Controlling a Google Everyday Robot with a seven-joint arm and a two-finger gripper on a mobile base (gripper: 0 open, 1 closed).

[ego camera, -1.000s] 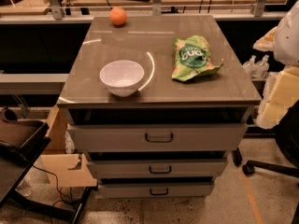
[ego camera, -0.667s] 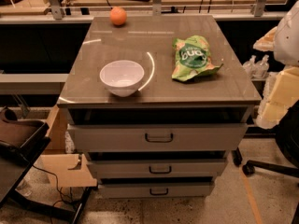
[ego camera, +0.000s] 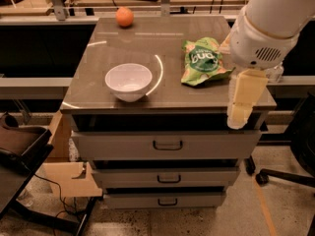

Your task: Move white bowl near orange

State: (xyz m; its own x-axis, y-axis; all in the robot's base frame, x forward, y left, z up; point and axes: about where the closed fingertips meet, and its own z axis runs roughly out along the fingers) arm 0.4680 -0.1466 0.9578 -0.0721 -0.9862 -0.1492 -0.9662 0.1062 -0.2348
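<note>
The white bowl (ego camera: 128,81) stands upright on the front left of the grey cabinet top (ego camera: 142,43). The orange (ego camera: 124,16) lies at the back left corner, well apart from the bowl. My gripper (ego camera: 237,113) hangs from the white arm (ego camera: 268,18) at the right front edge of the top, to the right of the bowl and far from it. It holds nothing that I can see.
A green snack bag (ego camera: 203,60) lies on the right of the top, just left of my arm. Three drawers (ego camera: 167,145) are below the top. A cardboard box (ego camera: 64,168) and a dark chair (ego camera: 19,149) are at the left, a chair base (ego camera: 280,177) at the right.
My arm has moved left, from the right edge of the picture to the cabinet's right front corner. The bowl, orange and bag have not moved on the top.
</note>
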